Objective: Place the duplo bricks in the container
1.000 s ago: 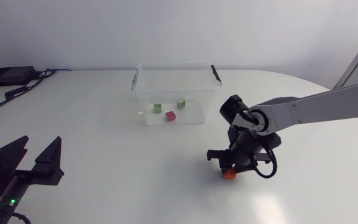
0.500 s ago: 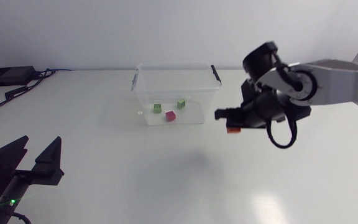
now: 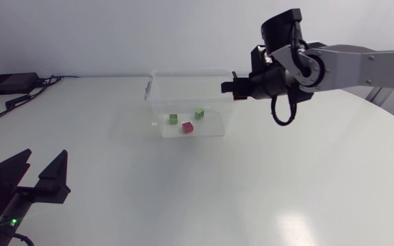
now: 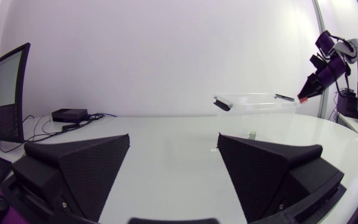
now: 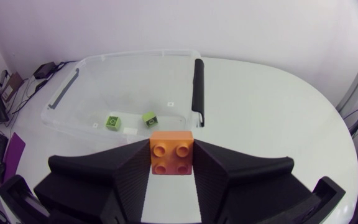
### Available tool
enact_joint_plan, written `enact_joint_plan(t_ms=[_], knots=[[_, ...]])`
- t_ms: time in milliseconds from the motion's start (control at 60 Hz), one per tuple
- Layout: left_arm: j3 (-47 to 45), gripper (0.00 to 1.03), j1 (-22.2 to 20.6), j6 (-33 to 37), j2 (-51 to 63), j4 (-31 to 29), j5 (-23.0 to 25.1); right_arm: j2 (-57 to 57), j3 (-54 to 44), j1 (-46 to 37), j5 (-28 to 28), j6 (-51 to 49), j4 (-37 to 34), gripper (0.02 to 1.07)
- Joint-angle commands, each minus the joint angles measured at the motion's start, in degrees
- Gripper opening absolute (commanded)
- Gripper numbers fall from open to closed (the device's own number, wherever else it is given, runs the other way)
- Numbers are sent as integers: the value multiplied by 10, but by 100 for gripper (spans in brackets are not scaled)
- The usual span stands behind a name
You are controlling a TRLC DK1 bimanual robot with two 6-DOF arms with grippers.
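Three bricks lay inside the clear container (image 3: 190,70) at the far middle of the tabletop (image 3: 149,198): two green ones (image 3: 173,119) (image 3: 199,114) and a pink one (image 3: 187,127), all resting on its floor, the pink nearest the front wall. A fourth, the orange brick (image 5: 171,152), was outside the container. Your right claw (image 3: 237,87) gripped it, one finger pressed to each side and the studs facing the wrist camera. That claw was held up off the tabletop at the container's right-hand end, close to the black handle (image 5: 197,90) on the rim. Seen from the right wrist, the container sat ahead of the fingers, with both green bricks showing through its open top and the pink one out of sight. Your left claw (image 3: 44,160) was held up above the near left of the tabletop, well apart from the container, with its fingers spread wide and nothing between them. One small black box (image 3: 9,83) with cables lay at the far left corner.
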Motion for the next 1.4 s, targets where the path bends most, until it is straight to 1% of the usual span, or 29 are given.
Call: enact_joint_plan(t_ms=[0, 183, 467, 483, 517, 567, 583, 617, 650, 700, 733, 833, 967, 1100, 1133, 1200, 1250, 1383], knots=[[-10, 99, 0, 4, -6, 4, -2, 31, 51, 3, 5, -19, 13, 8], [-10, 99, 0, 4, -6, 4, -2, 54, 115, 13, 3, -22, 13, 8], [-10, 99, 0, 4, -6, 4, -2, 150, 213, 22, 0, -26, -6, 9], [-10, 99, 0, 4, -6, 4, -2, 154, 217, 22, -2, -25, -6, 11], [-10, 99, 0, 4, -6, 4, -2, 160, 220, 22, -3, -25, -6, 31], [-10, 99, 0, 4, -6, 4, -2, 164, 226, 25, -1, -23, -19, 66], [-10, 99, 0, 4, -6, 4, -2, 165, 232, 25, 1, -19, -29, 73], [-10, 99, 0, 4, -6, 4, -2, 168, 243, 25, 3, -13, -48, 81], [-10, 99, 0, 4, -6, 4, -2, 169, 251, 26, 3, -10, -61, 87], [-10, 99, 0, 4, -6, 4, -2, 169, 255, 26, 3, -5, -68, 98], [-10, 99, 0, 4, -6, 4, -2, 166, 254, 25, 3, -4, -68, 102], [-10, 99, 0, 4, -6, 4, -2, 153, 242, 25, 3, 1, -57, 102], [-10, 99, 0, 4, -6, 4, -2, 112, 206, 24, 12, -5, -23, 102], [-10, 99, 0, 4, -6, 4, -2, 51, 183, 19, 25, -19, -29, 102], [-10, 99, 0, 4, -6, 4, -2, 35, 179, 13, 28, -21, -39, 102], [-10, 99, 0, 4, -6, 4, -2, 4, 176, 8, 51, -32, -64, 102], [-10, 99, 0, 4, -6, 4, -2, -25, 163, 3, 67, -46, -68, 102], [-10, 99, 0, 4, -6, 4, -2, -118, 97, -9, 69, -61, -63, 102]])
